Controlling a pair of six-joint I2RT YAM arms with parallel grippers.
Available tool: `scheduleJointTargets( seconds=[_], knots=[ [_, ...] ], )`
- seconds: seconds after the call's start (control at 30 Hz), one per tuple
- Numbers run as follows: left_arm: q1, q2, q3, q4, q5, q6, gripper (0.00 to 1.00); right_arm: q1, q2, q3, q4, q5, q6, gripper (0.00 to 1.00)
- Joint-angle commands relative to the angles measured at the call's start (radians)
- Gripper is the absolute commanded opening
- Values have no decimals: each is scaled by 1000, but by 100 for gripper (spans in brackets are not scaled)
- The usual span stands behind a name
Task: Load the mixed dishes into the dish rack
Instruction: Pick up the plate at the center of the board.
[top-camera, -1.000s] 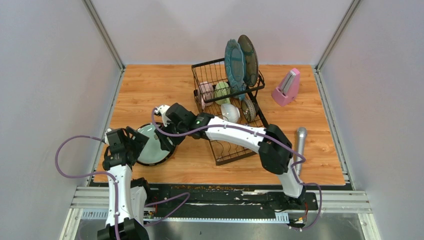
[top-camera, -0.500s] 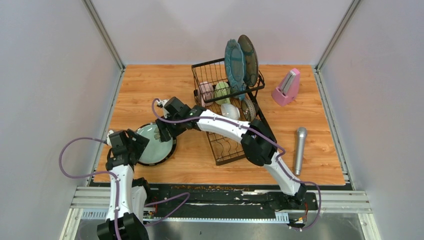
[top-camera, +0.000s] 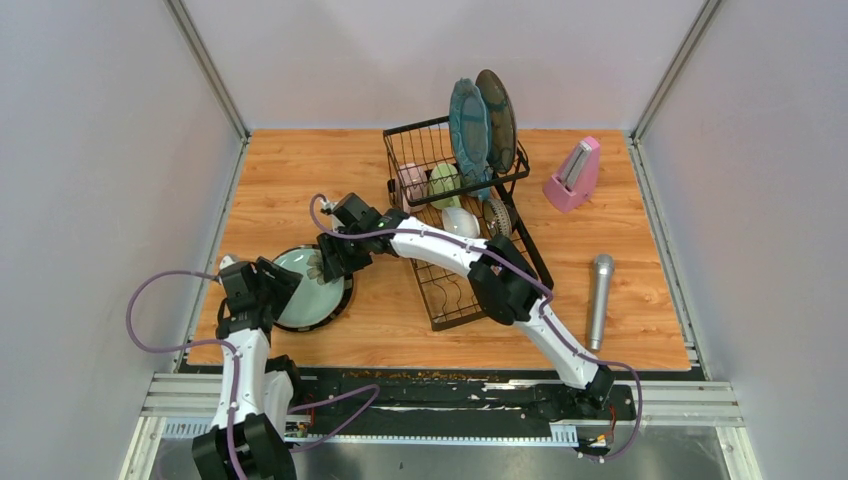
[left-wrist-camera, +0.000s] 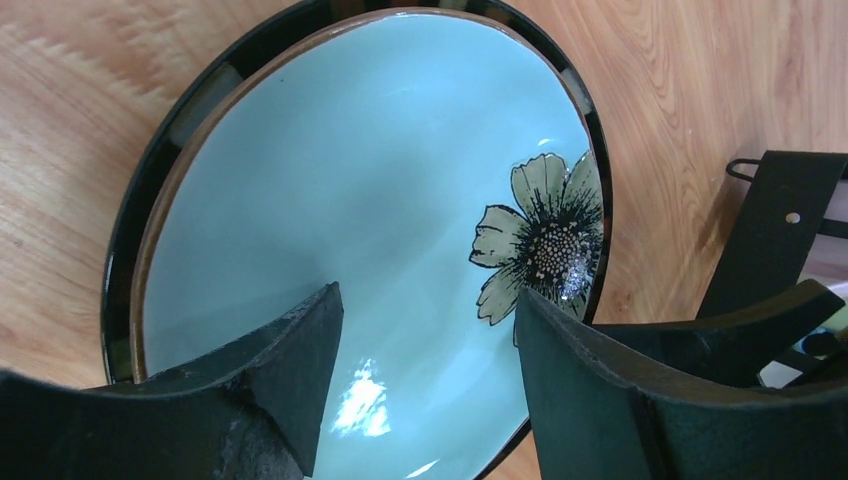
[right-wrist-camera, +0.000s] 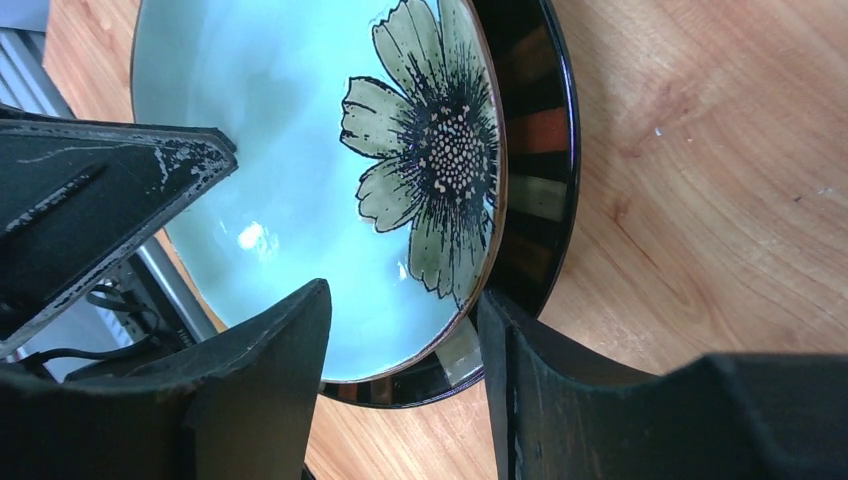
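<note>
A pale-blue plate (top-camera: 305, 292) with a painted flower and a thin brown rim lies on a black-rimmed plate on the wooden table, left of the dish rack (top-camera: 415, 126). It fills the left wrist view (left-wrist-camera: 350, 200) and the right wrist view (right-wrist-camera: 300, 150). My left gripper (top-camera: 272, 283) is open over the plate's left part, fingers apart above its blue face (left-wrist-camera: 430, 370). My right gripper (top-camera: 328, 263) is open at the plate's right rim; the rim lies between its jaws (right-wrist-camera: 405, 340). Two large plates (top-camera: 468, 125) stand in the rack. Mugs (top-camera: 443, 183) and bowls (top-camera: 460, 224) lie inside it.
A pink metronome (top-camera: 573, 175) stands right of the rack at the back. A silver microphone (top-camera: 600, 298) lies near the right edge. The rack's low wavy tray (top-camera: 470, 300) reaches toward the front. Grey walls close in on both sides.
My right gripper has moved slightly right and away from me onto the plate's right rim. The left gripper has shifted slightly along the plate's left side. The plate has stayed in place.
</note>
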Motion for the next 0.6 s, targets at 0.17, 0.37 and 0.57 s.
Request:
scheduleJointTargets(
  seconds=[0.17, 0.37, 0.57],
  knots=[
    [9, 57, -51, 122, 127, 55, 58, -4, 10, -40, 144, -212, 146, 53],
    [9, 81, -57, 144, 150, 62, 48, -5, -32, -120, 240, -176, 259, 47],
    [9, 85, -46, 138, 166, 88, 49, -14, -42, -172, 310, -158, 327, 39]
  ],
)
